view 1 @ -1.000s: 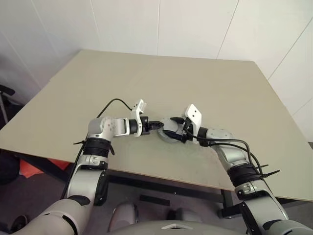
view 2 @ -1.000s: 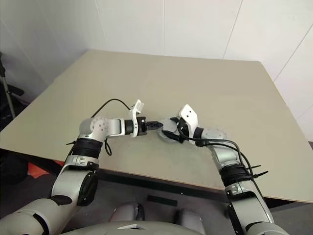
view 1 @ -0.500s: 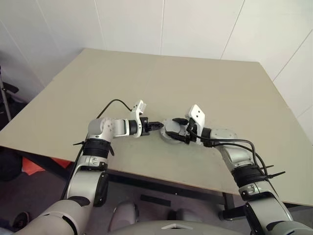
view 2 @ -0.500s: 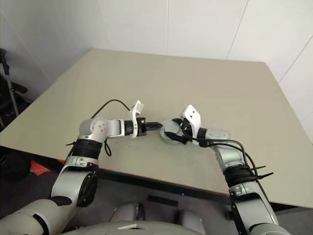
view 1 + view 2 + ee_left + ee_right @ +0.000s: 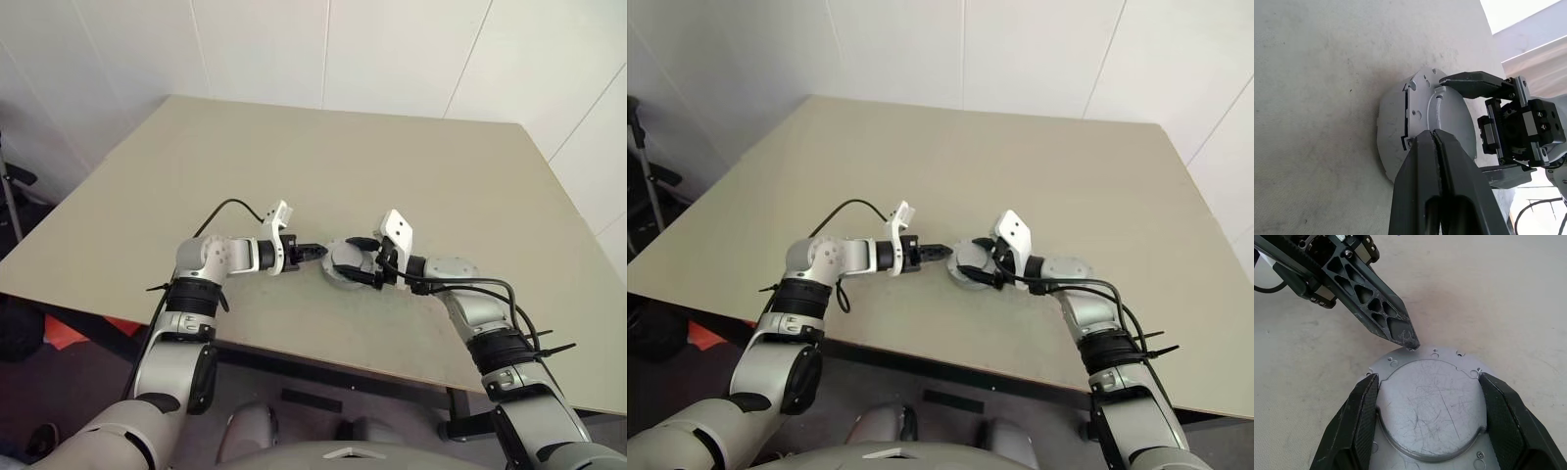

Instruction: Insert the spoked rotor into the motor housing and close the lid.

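lid (image 5: 1432, 401) sits on the housing (image 5: 1393, 147) near the table's (image 5: 392, 166) front edge. right gripper (image 5: 1430, 423) is spread wide around the lid, left gripper (image 5: 1436, 142) is pinched shut and empty, tip on the rim. press evenly, keep the lid flat, don't tilt.

The table (image 5: 411, 166) is plain beige, faintly speckled. The lid (image 5: 1432, 404) is pale silver-grey, covered in fine scratches and ringed with small round holes. Both the left gripper (image 5: 1408, 340) and right gripper (image 5: 1432, 418) have matte black fingers.
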You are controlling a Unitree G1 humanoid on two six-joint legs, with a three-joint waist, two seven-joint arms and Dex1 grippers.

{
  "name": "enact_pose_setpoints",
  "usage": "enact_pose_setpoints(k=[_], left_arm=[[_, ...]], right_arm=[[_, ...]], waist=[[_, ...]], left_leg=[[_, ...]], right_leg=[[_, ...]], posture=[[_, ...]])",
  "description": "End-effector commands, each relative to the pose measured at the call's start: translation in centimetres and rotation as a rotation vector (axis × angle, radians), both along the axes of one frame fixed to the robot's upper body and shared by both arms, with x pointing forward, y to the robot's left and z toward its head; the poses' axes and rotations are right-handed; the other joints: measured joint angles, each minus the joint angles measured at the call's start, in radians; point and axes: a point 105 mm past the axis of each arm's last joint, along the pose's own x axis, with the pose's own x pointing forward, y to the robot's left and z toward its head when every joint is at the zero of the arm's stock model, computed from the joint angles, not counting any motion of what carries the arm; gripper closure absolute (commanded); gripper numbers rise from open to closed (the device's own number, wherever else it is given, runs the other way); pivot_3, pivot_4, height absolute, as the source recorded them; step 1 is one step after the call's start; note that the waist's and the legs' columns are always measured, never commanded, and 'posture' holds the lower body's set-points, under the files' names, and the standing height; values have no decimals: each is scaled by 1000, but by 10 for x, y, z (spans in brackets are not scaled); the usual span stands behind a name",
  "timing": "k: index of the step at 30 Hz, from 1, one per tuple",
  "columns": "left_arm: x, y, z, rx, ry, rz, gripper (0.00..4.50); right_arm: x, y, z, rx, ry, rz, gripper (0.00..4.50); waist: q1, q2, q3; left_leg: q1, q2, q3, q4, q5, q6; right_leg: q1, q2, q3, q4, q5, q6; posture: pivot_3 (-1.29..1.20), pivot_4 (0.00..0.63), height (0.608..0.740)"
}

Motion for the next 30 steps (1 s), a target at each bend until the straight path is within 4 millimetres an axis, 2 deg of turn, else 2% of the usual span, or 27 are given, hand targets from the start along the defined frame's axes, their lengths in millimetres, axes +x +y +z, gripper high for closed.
enact_pose_setpoints(k=[1,4,9,14,17,22,30], left_arm=[[3,-1,10,-10,-51,2,4451],[11,6,19,-13,-112,40,4451],[36,44,45,-18,-224,170,4451],[39,68,44,45,-243,197,4451],[36,69,39,51,-234,192,4451],[30,58,33,42,-221,168,4451],[30,55,32,43,-221,161,4451]], right_arm=[[-28,-21,-73,-130,273,-47,1336],[-26,-21,-71,-128,260,-50,1336],[-20,-16,-59,-83,241,-55,1336],[-16,-15,-53,-79,217,-60,1336],[-13,-14,-47,-71,204,-62,1336],[-11,-15,-37,-67,177,-57,1336],[-13,-17,-32,-75,151,-37,1336]], waist=[[0,-1,-1],[0,0,-2],[-2,-1,-2],[-3,0,-2],[-2,0,-2],[-2,0,-2],[-1,0,-2]], left_leg=[[1,0,0,0,0,0],[4,0,0,0,0,0],[4,0,0,0,1,-2],[4,0,0,-1,0,-1],[4,0,0,0,1,-1],[2,0,0,0,1,-2],[-1,0,0,0,1,-1]], right_leg=[[1,0,0,0,0,0],[4,0,0,0,0,0],[3,0,0,0,0,1],[3,0,0,0,0,0],[3,0,0,0,0,0],[1,0,0,1,0,0],[-1,0,0,1,0,0]], posture=[[0,0,740],[0,0,740],[0,0,740],[0,0,740],[0,0,740],[0,0,740],[0,0,740]])
